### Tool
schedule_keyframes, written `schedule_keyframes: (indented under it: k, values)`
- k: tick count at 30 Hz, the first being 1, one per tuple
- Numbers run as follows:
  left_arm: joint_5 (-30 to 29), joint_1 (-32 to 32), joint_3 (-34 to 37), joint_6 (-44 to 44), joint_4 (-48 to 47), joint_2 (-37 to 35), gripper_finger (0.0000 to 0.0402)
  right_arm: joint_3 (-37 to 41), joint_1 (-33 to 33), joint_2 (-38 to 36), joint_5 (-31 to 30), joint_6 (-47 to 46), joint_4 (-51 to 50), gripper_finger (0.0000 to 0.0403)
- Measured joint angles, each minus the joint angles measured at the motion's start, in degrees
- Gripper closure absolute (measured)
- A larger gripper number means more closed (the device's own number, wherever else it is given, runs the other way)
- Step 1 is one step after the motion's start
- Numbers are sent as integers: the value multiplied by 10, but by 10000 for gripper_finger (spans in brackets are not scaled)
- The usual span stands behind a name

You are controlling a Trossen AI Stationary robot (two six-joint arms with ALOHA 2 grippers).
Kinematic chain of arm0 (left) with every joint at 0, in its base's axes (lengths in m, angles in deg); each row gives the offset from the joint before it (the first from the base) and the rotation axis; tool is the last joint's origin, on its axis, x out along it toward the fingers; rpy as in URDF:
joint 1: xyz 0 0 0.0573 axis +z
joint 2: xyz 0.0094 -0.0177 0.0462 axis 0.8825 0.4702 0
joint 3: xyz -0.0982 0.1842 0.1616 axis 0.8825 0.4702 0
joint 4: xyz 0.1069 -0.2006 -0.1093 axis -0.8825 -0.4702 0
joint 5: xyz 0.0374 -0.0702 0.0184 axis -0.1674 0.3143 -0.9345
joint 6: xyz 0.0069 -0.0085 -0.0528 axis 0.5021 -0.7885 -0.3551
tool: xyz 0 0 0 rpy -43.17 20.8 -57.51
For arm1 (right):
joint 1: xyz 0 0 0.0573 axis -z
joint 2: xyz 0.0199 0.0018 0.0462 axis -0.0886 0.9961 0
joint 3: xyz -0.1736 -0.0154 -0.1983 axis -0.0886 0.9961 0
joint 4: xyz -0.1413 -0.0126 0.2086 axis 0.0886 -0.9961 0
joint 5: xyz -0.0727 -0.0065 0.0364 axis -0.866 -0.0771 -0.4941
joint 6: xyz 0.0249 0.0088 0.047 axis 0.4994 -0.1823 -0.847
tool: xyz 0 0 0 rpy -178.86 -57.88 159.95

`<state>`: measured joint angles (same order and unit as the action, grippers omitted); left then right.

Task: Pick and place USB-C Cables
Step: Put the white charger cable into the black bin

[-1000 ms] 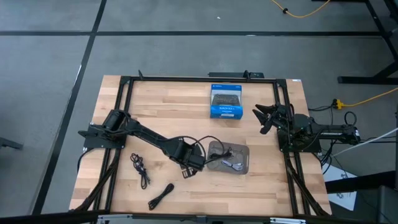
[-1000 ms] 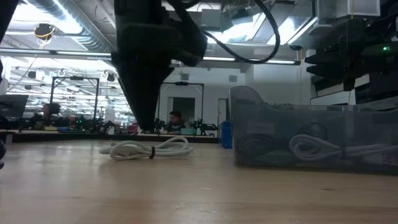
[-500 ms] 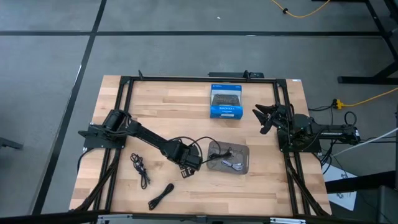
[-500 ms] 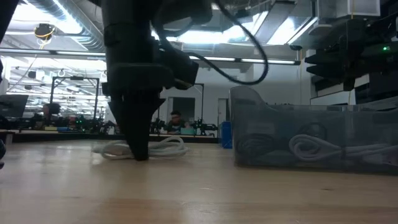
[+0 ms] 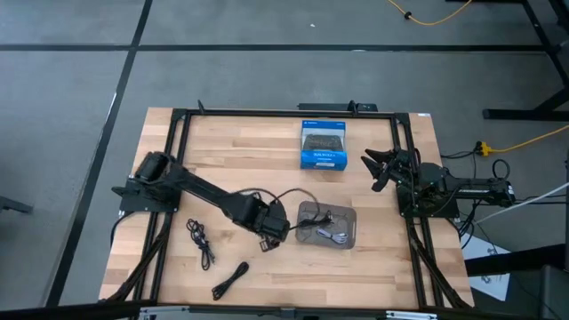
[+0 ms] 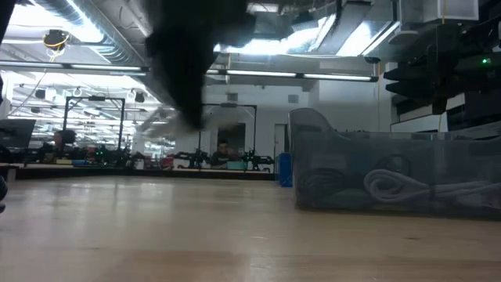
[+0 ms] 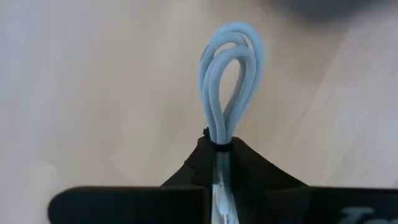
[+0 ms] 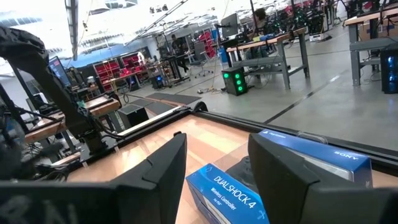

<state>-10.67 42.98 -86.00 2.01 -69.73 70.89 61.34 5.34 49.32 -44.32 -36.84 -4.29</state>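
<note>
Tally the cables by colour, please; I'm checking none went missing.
Black cables: 3
White cables: 2, one held in the left hand
Total: 5
</note>
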Motion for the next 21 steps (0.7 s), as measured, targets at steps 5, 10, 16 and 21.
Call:
schedule_keyframes:
  k: [5, 10, 16, 21]
  values:
    - [-81, 13, -66, 129, 96, -19, 383, 0, 0, 0, 0, -1, 1, 226]
    - [8, 42, -80, 286, 330, 5, 383, 0, 0, 0, -1, -2, 1, 226]
    - [84, 68, -80, 292, 392, 47, 383, 0, 0, 0, -1, -4, 1, 226]
    - [109, 80, -79, 257, 387, 68, 354, 0, 0, 0, -1, -2, 1, 226]
